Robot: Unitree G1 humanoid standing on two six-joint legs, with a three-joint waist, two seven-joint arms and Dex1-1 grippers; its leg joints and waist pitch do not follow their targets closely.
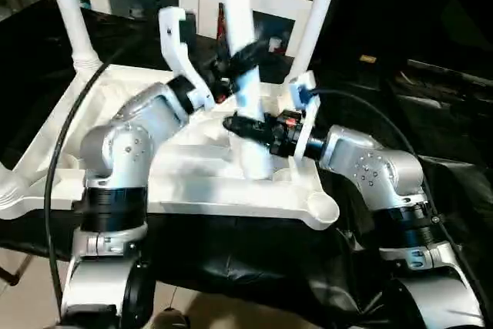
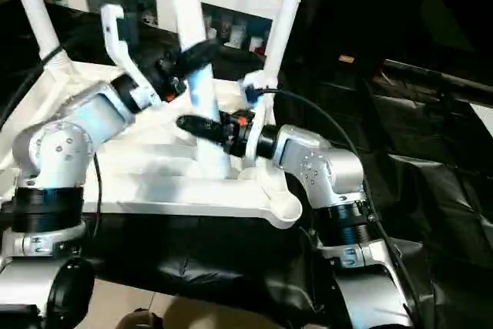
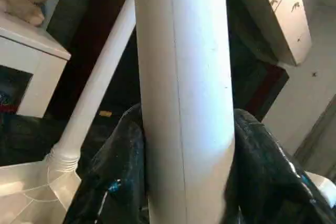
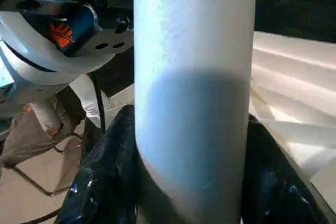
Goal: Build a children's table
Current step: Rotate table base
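Both hands are clamping one leg [image 1: 245, 75], which is standing roughly upright over the near right part of the top [image 1: 200, 179]. The left hand [image 1: 245, 58] is gripping it higher up, the right hand [image 1: 245, 125] lower, near its base. In the wrist views the black fingers [image 3: 118, 171] are sitting on either side of the tube, pressed against it; same for the right hand's fingers [image 4: 107, 177].

The top is lying underside up on a dark-covered worktop [image 1: 254, 256], ribs showing, with an empty round socket [image 1: 322, 207] at the near right corner. Two more legs are already standing in the far corners: one far left [image 1: 68, 13], one far right [image 1: 317, 13].

Handling, as a judgement: the leg is looking like a hollow plastic tube, light and stiff, smooth so likely slippery under the fingers, and tapered, so a grip could be sliding toward the thin end. Two spaced grips on the shaft are making sense; the low one is steering the base, the high one is holding the tilt.

Room: the near right socket is sitting right at the top's edge, just beside the right forearm [image 1: 362, 159], so space there is tight. The raised ribs are lying between the leg's base and that socket, so the base is probably needing a lift over them. The two standing legs are well apart from the held one. A cable [image 1: 65, 144] is running along the left arm [image 1: 127, 159], a possible snag.
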